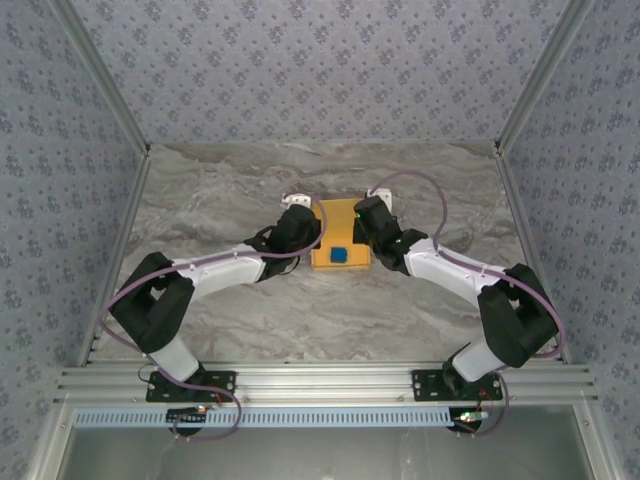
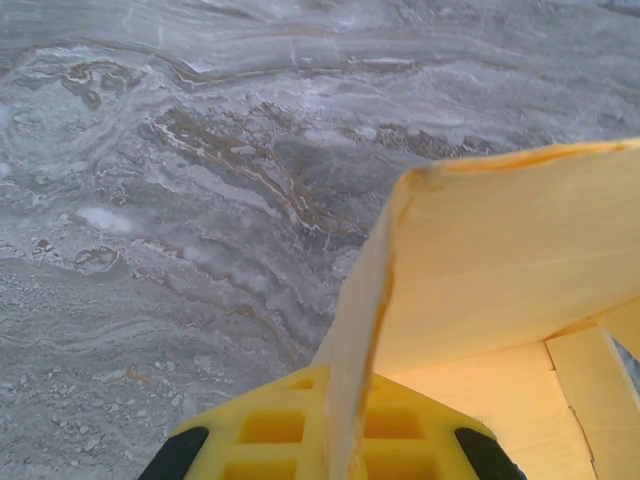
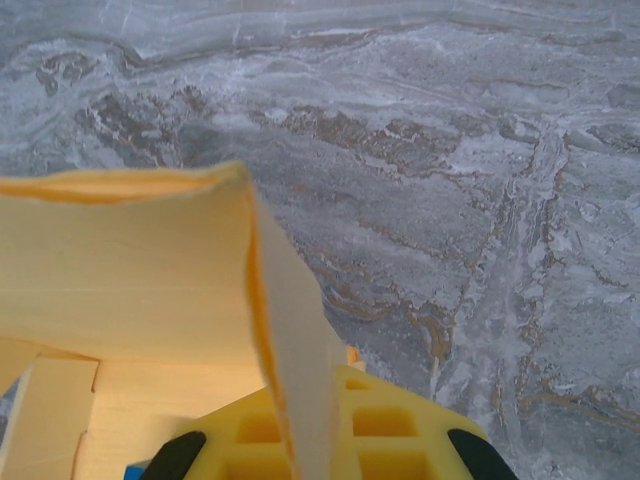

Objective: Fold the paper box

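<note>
The yellow-orange paper box (image 1: 338, 215) stands mid-table with a tiny blue cube (image 1: 339, 254) lying inside near its front. My left gripper (image 1: 313, 232) is at the box's left wall and my right gripper (image 1: 368, 232) at its right wall. In the left wrist view the upright card wall (image 2: 500, 260) passes edge-on between the yellow fingers (image 2: 270, 430) of the left gripper (image 2: 345, 440), which is shut on it. The right gripper (image 3: 310, 440) likewise pinches the opposite wall (image 3: 130, 270), with a sliver of the blue cube (image 3: 135, 470) at the bottom edge.
Grey marbled tabletop (image 1: 230, 190) surrounds the box. Patterned walls (image 1: 320, 70) close in the back and both sides. An aluminium rail (image 1: 320, 382) carrying the arm bases runs along the near edge.
</note>
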Available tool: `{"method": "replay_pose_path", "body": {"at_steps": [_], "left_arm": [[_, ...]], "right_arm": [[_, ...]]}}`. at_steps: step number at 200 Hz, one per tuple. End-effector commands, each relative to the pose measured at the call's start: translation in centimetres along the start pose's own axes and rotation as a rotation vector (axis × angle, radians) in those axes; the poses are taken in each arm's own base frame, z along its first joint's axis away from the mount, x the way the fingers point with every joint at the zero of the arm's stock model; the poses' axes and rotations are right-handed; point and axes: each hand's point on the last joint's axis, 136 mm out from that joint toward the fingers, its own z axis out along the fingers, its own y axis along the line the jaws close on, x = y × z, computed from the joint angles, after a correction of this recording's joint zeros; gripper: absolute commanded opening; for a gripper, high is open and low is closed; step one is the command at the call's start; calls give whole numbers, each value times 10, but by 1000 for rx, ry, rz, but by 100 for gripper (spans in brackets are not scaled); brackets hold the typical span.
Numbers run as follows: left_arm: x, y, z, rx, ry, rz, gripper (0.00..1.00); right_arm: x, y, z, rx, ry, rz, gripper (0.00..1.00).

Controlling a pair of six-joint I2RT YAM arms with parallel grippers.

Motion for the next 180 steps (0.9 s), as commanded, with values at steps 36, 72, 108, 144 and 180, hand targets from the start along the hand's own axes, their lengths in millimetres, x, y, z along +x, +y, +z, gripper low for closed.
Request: {"method": "replay_pose_path", "body": {"at_steps": [36, 72, 108, 144, 180], "left_arm": [[-6, 16, -8, -158, -160, -87, 0], [4, 18, -11, -193, -178, -72, 0], [18, 21, -12, -212, -180, -61, 0], [35, 21, -20, -248, -201, -18, 0], [49, 23, -24, -247, -234, 13, 0]], "right_arm": [[1, -11, 7, 63, -63, 63, 1], [9, -12, 9, 61, -68, 61, 1], [19, -11, 10, 53, -68, 40, 1], [30, -8, 4, 29, -94, -4, 1], [40, -10, -3, 11, -117, -14, 1]]}}
